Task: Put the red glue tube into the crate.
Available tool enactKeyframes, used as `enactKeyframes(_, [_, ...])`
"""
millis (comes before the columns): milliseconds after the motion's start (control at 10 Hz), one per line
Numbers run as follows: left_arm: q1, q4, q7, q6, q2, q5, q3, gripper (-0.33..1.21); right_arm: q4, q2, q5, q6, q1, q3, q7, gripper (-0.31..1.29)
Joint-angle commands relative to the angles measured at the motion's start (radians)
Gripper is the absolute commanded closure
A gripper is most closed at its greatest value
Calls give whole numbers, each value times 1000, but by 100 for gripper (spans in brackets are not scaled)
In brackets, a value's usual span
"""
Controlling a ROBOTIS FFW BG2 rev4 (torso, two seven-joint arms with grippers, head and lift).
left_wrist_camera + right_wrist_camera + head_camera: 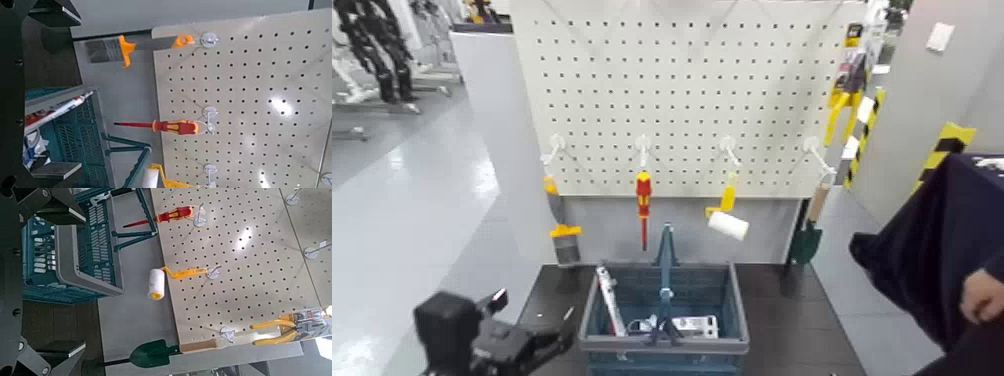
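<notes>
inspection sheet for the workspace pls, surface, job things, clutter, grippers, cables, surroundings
surface: dark tabletop under the crate
job's things: white and red glue tube inside the crate, tilted against its side, not gripped
clutter: white item also in the crate, type unclear
grippers: left open and empty beside the crate; right open and empty, outside the head view
cables: possible pale cord in the crate, cannot confirm
surroundings: pegboard with scraper, screwdriver, paint roller, trowel and yellow-handled pliers; person's hand at the right edge by dark cloth
</notes>
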Motion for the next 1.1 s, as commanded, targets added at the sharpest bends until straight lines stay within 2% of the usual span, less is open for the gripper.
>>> enactKeyframes(100, [115, -31, 39, -86, -52, -38, -3, 2, -7, -3, 8, -2, 9, -3, -6, 18])
enactKeyframes(200, [143, -31, 39, -115, -70, -40, 12, 5, -10, -1, 8, -2, 12, -4, -6, 18])
enactKeyframes(500, [180, -26, 52, -181, -64, -41, 6, 8, -15, -1, 16, -2, 17, -4, -12, 18])
enactKeyframes(600, [203, -20, 90, -221, -64, -38, 0, 8, -16, -1, 19, -4, 20, -6, -13, 18])
enactKeyframes(900, [201, -11, 90, -224, -58, -29, -9, 9, -12, 0, 19, -24, 24, -4, -24, 18])
enactKeyframes(1000, [203, -11, 95, -221, -61, -27, -12, 9, -22, 0, 33, -10, 32, 5, -64, 18])
enactKeyframes(1100, [203, -11, 96, -221, -60, -27, -12, 9, -53, 3, 80, 25, 43, 3, -83, 16])
